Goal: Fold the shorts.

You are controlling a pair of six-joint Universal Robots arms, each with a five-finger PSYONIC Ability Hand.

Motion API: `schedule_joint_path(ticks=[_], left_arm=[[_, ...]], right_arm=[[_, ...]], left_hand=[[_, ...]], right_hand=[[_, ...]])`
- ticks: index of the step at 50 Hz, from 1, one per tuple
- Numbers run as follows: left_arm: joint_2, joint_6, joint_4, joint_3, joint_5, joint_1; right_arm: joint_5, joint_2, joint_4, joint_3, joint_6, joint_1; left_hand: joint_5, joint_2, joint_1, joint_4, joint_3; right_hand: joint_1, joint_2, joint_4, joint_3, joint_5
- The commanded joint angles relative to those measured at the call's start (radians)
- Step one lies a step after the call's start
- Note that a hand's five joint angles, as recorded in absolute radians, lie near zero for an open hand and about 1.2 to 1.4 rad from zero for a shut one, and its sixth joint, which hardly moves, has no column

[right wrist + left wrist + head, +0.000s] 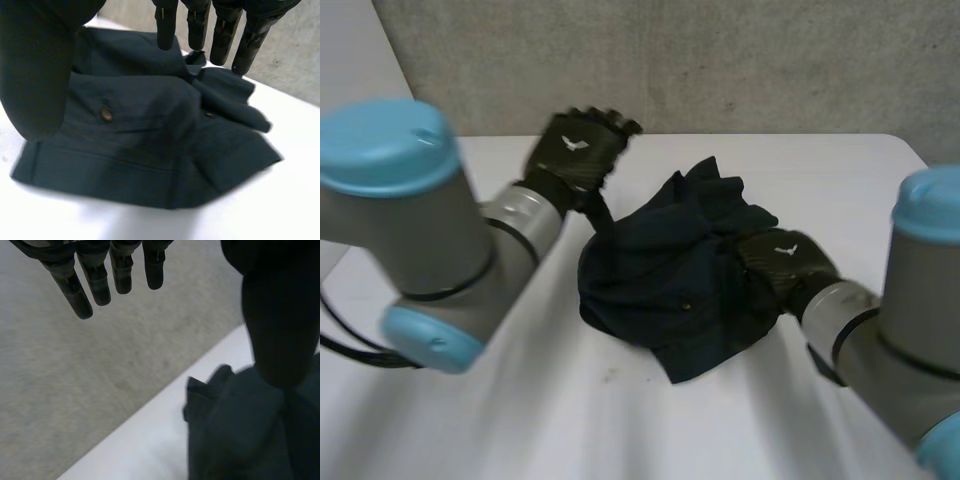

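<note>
The dark navy shorts lie crumpled in a heap in the middle of the white table. My left hand hovers at the heap's back left edge. Its fingers are straight and hold nothing, while its thumb points down toward the cloth. My right hand is at the heap's right edge. Its fingers stretch straight out over the shorts, and its thumb is spread to the side. Small buttons show on the fabric under that palm.
A grey wall runs behind the table's far edge. Bare white tabletop surrounds the heap, with more room at the front. Both forearms reach in from the near corners.
</note>
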Motion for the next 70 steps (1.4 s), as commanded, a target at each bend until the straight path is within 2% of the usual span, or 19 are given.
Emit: schedule_joint_path(ticks=[1, 3, 6, 8, 10, 11, 15, 16, 17, 21, 26, 30, 35, 39, 47, 51, 61, 65, 70], left_arm=[[-0.237, 0.073, 0.013, 0.143, -0.005, -0.025], [-0.281, 0.074, 0.015, 0.169, -0.006, -0.026], [-0.343, 0.074, 0.022, 0.209, -0.015, -0.022], [-0.376, 0.074, 0.030, 0.229, -0.048, -0.022], [-0.391, 0.077, 0.035, 0.238, -0.075, -0.020], [-0.394, 0.079, 0.036, 0.240, -0.083, -0.020], [-0.397, 0.083, 0.036, 0.246, -0.118, -0.019], [-0.391, 0.085, 0.036, 0.244, -0.129, -0.017], [-0.388, 0.085, 0.036, 0.244, -0.134, -0.015], [-0.382, 0.083, 0.035, 0.240, -0.144, -0.005], [-0.287, 0.077, 0.032, 0.223, -0.167, 0.000], [-0.155, 0.066, 0.036, 0.174, -0.225, 0.008], [0.065, -0.008, 0.035, 0.068, -0.357, 0.011], [0.231, -0.073, 0.027, -0.024, -0.394, 0.005], [0.540, -0.111, 0.027, -0.034, -0.400, -0.017], [0.604, -0.113, 0.029, 0.003, -0.407, -0.046], [0.569, -0.116, 0.032, -0.012, -0.442, -0.084], [0.471, -0.121, 0.032, -0.029, -0.456, -0.092], [0.248, -0.124, 0.035, -0.004, -0.456, -0.069]], right_arm=[[0.007, 0.114, -0.184, 0.050, 0.120, 0.110], [0.013, 0.153, -0.192, 0.042, 0.118, 0.141], [0.022, 0.260, -0.195, -0.014, 0.118, 0.181], [0.030, 0.286, -0.196, -0.033, 0.118, 0.186], [0.045, 0.314, -0.196, -0.054, 0.117, 0.193], [0.051, 0.321, -0.196, -0.062, 0.115, 0.193], [0.085, 0.341, -0.198, -0.096, 0.080, 0.198], [0.108, 0.344, -0.198, -0.106, 0.056, 0.199], [0.120, 0.343, -0.198, -0.112, 0.042, 0.199], [0.177, 0.312, -0.215, -0.122, -0.030, 0.187], [0.182, 0.188, -0.227, -0.111, -0.118, 0.186], [0.183, 0.101, -0.216, -0.120, -0.231, 0.172], [0.186, -0.016, -0.207, -0.146, -0.421, 0.124], [0.185, -0.111, -0.187, -0.191, -0.516, 0.110], [0.182, -0.255, -0.054, -0.404, -0.549, 0.115], [0.182, -0.260, 0.011, -0.503, -0.549, 0.118], [0.148, -0.208, 0.057, -0.542, -0.538, 0.110], [0.139, -0.098, 0.060, -0.510, -0.517, 0.112], [0.131, 0.069, 0.046, -0.497, -0.492, 0.097]], left_hand=[[0.004, 0.022, 0.024, 0.017, 0.012], [0.027, 0.045, 0.048, 0.040, 0.036], [0.188, 0.206, 0.209, 0.201, 0.197], [0.391, 0.409, 0.411, 0.404, 0.399], [0.567, 0.585, 0.587, 0.580, 0.576], [0.617, 0.635, 0.637, 0.630, 0.626], [0.998, 1.016, 1.019, 1.011, 1.007], [1.144, 1.162, 1.165, 1.157, 1.153], [1.177, 1.195, 1.198, 1.190, 1.186], [1.178, 1.196, 1.198, 1.191, 1.186], [1.178, 1.196, 1.198, 1.191, 1.186], [1.178, 1.196, 1.198, 1.191, 1.186], [1.178, 1.196, 1.198, 1.191, 1.186], [1.178, 1.196, 1.198, 1.191, 1.186], [1.178, 1.196, 1.198, 1.191, 1.186], [1.178, 1.196, 1.198, 1.191, 1.186], [1.178, 1.196, 1.198, 1.191, 1.186], [1.178, 1.196, 1.198, 1.191, 1.186], [1.178, 1.196, 1.198, 1.191, 1.186]], right_hand=[[-0.029, -0.046, -0.060, -0.036, -0.067], [-0.029, -0.046, -0.060, -0.036, -0.067], [-0.029, -0.046, -0.060, -0.036, -0.067], [-0.007, -0.025, -0.038, -0.014, -0.046], [0.122, 0.104, 0.091, 0.114, 0.083], [0.204, 0.186, 0.173, 0.196, 0.165], [0.776, 0.758, 0.745, 0.768, 0.737], [1.050, 1.033, 1.019, 1.043, 1.012], [1.191, 1.174, 1.161, 1.184, 1.153], [1.193, 1.175, 1.162, 1.186, 1.154], [1.193, 1.175, 1.162, 1.186, 1.154], [1.193, 1.175, 1.162, 1.186, 1.154], [1.193, 1.175, 1.162, 1.186, 1.154], [1.193, 1.175, 1.162, 1.186, 1.154], [1.193, 1.175, 1.162, 1.186, 1.154], [1.193, 1.175, 1.162, 1.186, 1.154], [1.193, 1.175, 1.162, 1.186, 1.154], [1.193, 1.175, 1.162, 1.186, 1.154], [1.193, 1.175, 1.162, 1.186, 1.154]])
